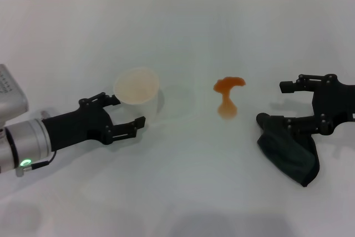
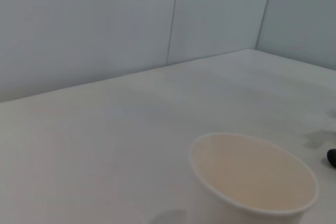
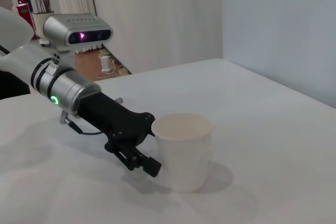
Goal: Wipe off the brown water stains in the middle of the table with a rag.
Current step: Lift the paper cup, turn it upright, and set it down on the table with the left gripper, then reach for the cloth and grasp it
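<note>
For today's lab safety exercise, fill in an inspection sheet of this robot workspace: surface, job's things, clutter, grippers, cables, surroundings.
Surface: white table, dry apart from the spill.
Job's things: brown water stains mid-table, unwiped; rag at the right.
Clutter: upright paper cup, looks empty.
Grippers: left gripper open around the cup; right gripper open, lower finger above the rag.
Cables: thin black lead at the left wrist.
Surroundings: pale wall panels behind the table.

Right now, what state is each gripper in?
Left gripper: open, fingers either side of the paper cup, not clamped.
Right gripper: open, lower finger hovering over the rag, not gripping it.
</note>
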Robot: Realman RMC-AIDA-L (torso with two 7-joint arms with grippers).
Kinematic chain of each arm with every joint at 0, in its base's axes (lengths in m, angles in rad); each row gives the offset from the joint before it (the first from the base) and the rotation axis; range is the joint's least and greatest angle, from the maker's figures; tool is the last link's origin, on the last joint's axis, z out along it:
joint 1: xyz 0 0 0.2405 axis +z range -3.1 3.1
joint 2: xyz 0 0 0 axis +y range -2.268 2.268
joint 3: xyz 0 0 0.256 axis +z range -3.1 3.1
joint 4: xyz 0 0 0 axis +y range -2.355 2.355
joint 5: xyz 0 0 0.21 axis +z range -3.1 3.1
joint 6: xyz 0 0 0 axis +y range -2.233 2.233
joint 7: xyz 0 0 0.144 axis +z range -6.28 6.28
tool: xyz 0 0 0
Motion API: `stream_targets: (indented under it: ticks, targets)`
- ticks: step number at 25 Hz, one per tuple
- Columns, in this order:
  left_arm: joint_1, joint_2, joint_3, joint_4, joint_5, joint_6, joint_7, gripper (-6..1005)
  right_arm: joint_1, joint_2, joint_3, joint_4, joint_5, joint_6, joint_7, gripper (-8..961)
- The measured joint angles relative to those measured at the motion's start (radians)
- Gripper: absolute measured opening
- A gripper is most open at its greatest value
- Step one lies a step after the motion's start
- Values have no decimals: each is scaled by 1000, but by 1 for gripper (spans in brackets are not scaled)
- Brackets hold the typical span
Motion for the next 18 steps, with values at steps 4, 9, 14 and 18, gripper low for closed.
stream_targets:
  ticks: [4, 9, 14, 18]
  targets:
    - [9, -3, -1, -29, -7, 28, 4, 868, 0, 0, 0, -1, 0, 1, 0, 826]
    - [13, -1, -1, -52, -16, 38, 8, 867, 1, 0, 0, 0, 0, 2, 0, 825]
    - [23, 2, -2, -96, -28, 125, 5, 867, 1, 0, 0, 2, 0, 4, 0, 826]
    - [32, 2, -2, -161, -31, 231, -46, 867, 1, 0, 0, 1, 0, 7, 0, 826]
